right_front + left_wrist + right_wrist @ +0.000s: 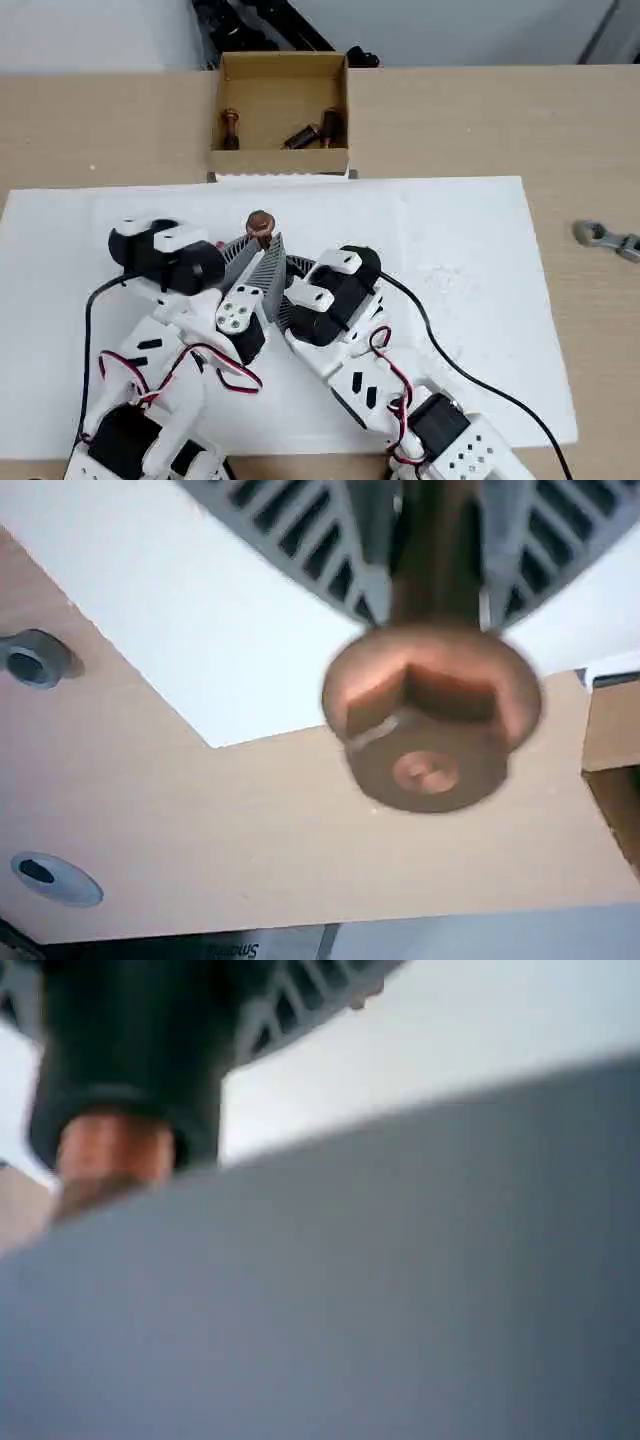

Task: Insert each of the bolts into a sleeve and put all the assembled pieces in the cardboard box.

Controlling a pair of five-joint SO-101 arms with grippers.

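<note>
Bolt (432, 730) is being clamped by left gripper (436, 580) above white sheet (450, 250), near cardboard box (280, 160) edge; right gripper (288, 268) hold indeterminable.

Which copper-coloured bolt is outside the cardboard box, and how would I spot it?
Find the white sheet on the wooden table, then the middle of its far edge, just before the open cardboard box. The copper-coloured hex-head bolt is clamped in the left gripper; other pieces lie inside the box.
</note>
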